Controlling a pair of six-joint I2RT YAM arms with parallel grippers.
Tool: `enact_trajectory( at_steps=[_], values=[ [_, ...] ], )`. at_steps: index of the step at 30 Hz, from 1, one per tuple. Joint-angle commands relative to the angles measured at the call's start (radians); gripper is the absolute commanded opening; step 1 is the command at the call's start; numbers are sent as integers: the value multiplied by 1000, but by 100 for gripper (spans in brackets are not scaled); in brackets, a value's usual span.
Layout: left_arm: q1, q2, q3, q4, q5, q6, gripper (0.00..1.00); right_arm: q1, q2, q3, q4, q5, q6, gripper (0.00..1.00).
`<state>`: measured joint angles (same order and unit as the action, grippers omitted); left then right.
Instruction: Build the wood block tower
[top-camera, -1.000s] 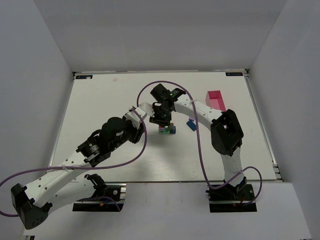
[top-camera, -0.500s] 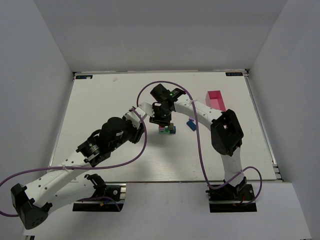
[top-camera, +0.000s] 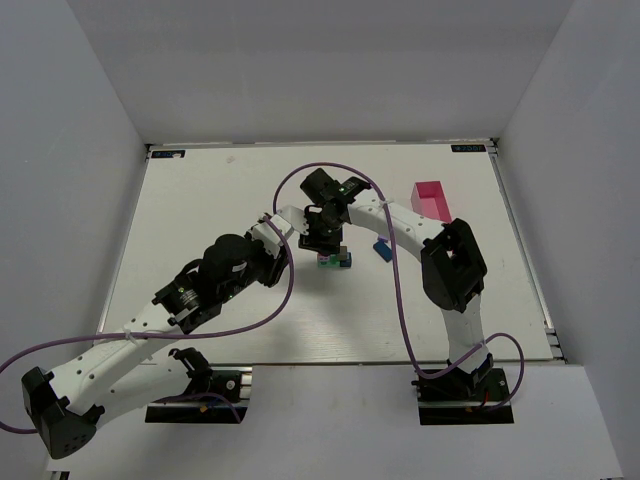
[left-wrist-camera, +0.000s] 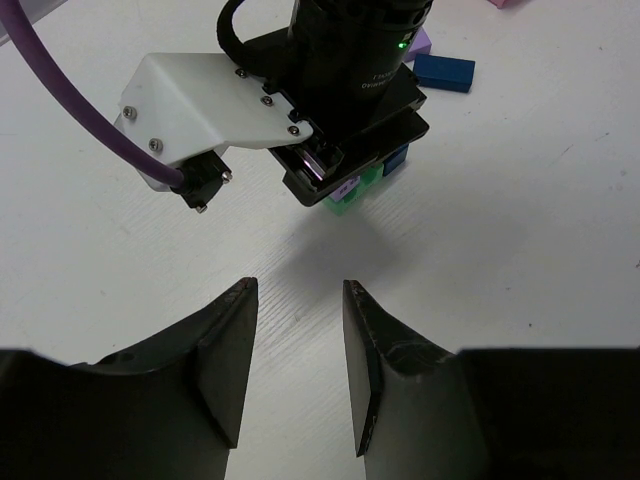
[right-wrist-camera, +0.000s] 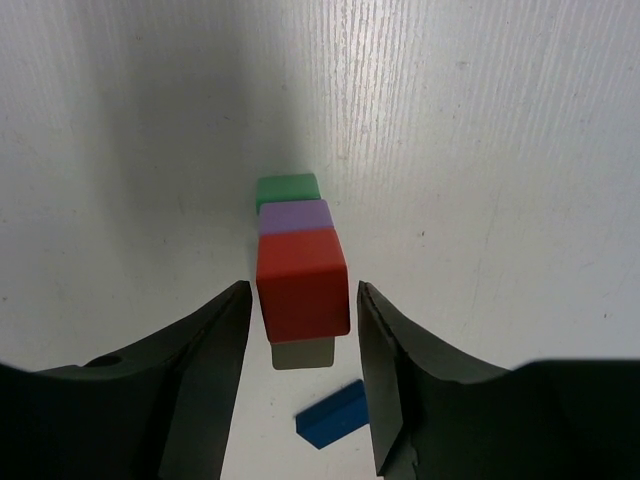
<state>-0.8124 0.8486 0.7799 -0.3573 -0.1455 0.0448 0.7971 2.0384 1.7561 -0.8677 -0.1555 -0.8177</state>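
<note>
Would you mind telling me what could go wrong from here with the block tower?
1. The right gripper straddles the red block atop the tower with only slim gaps, so a crooked lift could drag that block off.
2. The open, empty left gripper points at the tower from close by. Moving forward, it might knock the tower or the right gripper.
3. A blue block lies loose beside the tower, and reaching for it could brush the tower.

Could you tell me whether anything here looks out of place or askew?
Nothing looks spilled or damaged. A blue block and a purple one lie loose beside the tower, not yet stacked; those are the only things out of place.
</note>
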Motion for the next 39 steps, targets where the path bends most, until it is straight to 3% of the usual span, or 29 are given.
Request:
enact_trajectory(
  at_steps=[1, 2, 5, 7, 19, 28, 35, 39],
  values=[
    [4, -17, 1, 18, 7, 4, 50, 5, -21, -3, 1, 2, 6, 54],
    [4, -17, 1, 18, 7, 4, 50, 5, -21, -4, 1, 2, 9, 54],
    [4, -17, 1, 18, 7, 4, 50, 7, -27, -6, 9, 7, 14, 66],
    [4, -17, 1, 18, 7, 4, 50, 5, -35, -6, 16, 7, 15, 90],
    [4, -17, -8, 18, -2, 4, 50, -7, -104, -24, 47, -7, 38, 90],
    [4, -141, -50, 84, 43, 38, 53, -29, -221, -78, 96, -19, 63, 90],
    [4, -163, -70, 119, 64, 58, 57, -111, -346, -148, 156, -65, 144, 90],
    [4, -120, -70, 119, 73, 58, 61, -191, -479, -254, 318, -67, 233, 90]
  ],
)
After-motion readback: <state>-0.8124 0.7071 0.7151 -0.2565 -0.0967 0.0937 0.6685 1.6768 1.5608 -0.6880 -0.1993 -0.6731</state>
